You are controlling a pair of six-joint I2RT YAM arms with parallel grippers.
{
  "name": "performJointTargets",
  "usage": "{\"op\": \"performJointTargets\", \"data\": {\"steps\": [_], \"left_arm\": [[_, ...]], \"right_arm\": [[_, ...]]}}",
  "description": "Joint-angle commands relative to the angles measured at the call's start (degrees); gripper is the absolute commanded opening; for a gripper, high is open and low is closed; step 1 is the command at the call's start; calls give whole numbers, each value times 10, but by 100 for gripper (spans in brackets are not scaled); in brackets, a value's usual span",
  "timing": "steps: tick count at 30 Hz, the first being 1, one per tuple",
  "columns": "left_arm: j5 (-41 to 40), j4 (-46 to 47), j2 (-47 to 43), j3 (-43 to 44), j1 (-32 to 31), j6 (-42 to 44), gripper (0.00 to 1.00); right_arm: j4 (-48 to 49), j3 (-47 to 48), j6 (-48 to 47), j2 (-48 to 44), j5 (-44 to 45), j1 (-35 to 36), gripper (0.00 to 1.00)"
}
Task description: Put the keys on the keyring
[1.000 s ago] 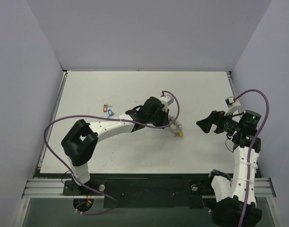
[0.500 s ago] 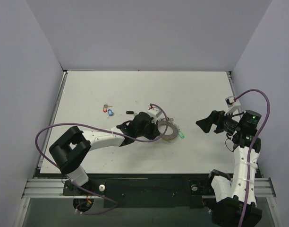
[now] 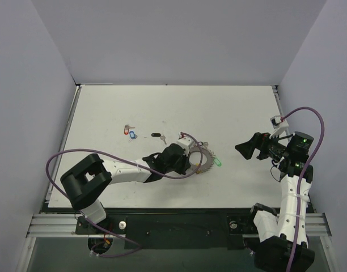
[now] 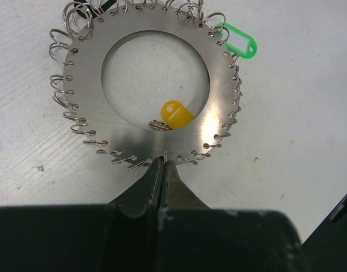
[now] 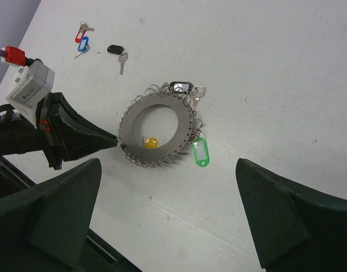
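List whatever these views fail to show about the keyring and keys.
- Left wrist: whether the shut left end effector grips the keyring by plate or loop; its tips cover the spot.
- Left wrist: black key cut off by the top edge.
- All views: whether the yellow key is hooked on or loose.
- Top external: left end effector covers the keyring's left side.

Left claw point(image 4: 164, 160) pinched closed (arm stretched low), right claw point(image 3: 247, 148) wide apart, seemingly raised.
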Motion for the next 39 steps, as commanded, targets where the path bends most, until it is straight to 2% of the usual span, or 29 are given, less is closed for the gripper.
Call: {"op": "performJointTargets", "data": {"steps": [1,14,26,33,39], "left_arm": [[-30,23,10,4,-8,-5,0],[-54,6,21,-2,-27,-10,2],[-74,-16,-4,-5,-29,-17,32],[-99,-60,-66,6,-29,-12,45],[-131,-122,-159,21,-22,-15,66]], "right_arm": [[24,-4,3,2,-24,-3,100],[25,-6,5,3,-27,-3,100],[26,-6,4,3,-27,-3,100],[26,-7,3,2,-30,-4,100],[16,-8,-25,-3,-53,-4,100]]}}
